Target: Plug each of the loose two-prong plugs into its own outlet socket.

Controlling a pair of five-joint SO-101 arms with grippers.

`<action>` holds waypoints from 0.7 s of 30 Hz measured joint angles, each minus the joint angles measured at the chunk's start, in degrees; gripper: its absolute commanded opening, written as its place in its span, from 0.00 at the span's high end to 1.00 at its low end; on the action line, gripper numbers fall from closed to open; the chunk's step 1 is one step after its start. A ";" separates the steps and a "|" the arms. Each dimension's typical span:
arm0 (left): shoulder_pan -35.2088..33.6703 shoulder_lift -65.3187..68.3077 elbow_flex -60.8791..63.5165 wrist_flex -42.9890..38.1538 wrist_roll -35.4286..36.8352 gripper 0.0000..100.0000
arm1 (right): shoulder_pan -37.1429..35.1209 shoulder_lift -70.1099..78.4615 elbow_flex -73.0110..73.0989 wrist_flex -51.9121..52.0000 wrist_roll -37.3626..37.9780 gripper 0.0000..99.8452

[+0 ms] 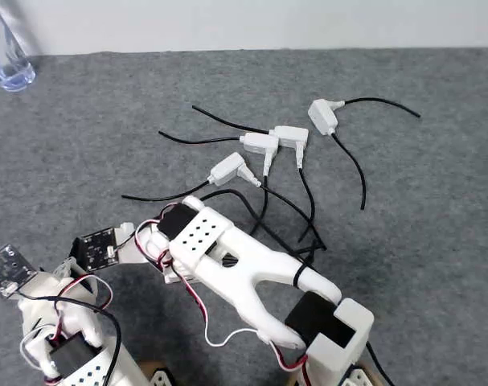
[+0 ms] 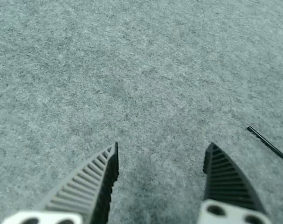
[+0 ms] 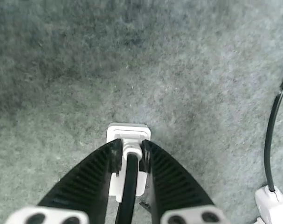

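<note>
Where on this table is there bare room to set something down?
Free: the grey mat between the clear container and the white plugs; also the right side past the black cords. Crowded: the middle, where plugs and cords tangle before the arm.

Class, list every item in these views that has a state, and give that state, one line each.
left claw: open, holding nothing.
right claw: shut on white plug.
middle pair of connectors: side by side, each a plug mated with its own socket.
far connector: plug and socket joined.
near connector: plug and socket joined.
</note>
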 measured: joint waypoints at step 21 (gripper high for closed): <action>0.00 0.00 0.00 0.00 0.00 0.72 | 0.18 -6.51 1.41 10.11 0.09 0.71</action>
